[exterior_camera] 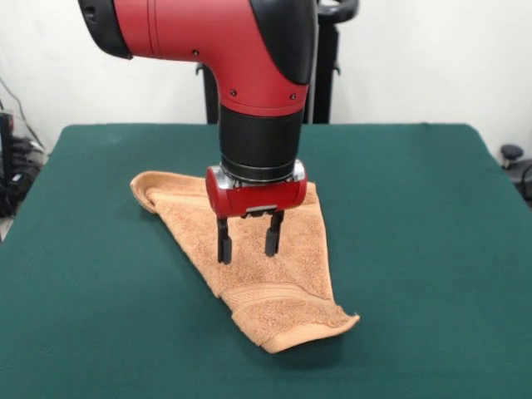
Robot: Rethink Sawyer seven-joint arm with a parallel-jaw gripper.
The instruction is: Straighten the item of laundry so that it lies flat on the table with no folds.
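Note:
The orange-tan towel lies on the dark green table in a roughly triangular, folded shape. Its wide end is at the far side and its narrow hemmed end with a woven band points toward the near edge. The far left corner is rolled over. My gripper hangs straight down from the red and black arm over the towel's middle. Its two black fingers are apart and hold nothing. Their tips stand just above or at the cloth; I cannot tell if they touch. The arm hides the towel's far middle part.
The robot's black pedestal stands behind the table's far edge. Cables and dark equipment sit off the table's left side, and a small black object off its right.

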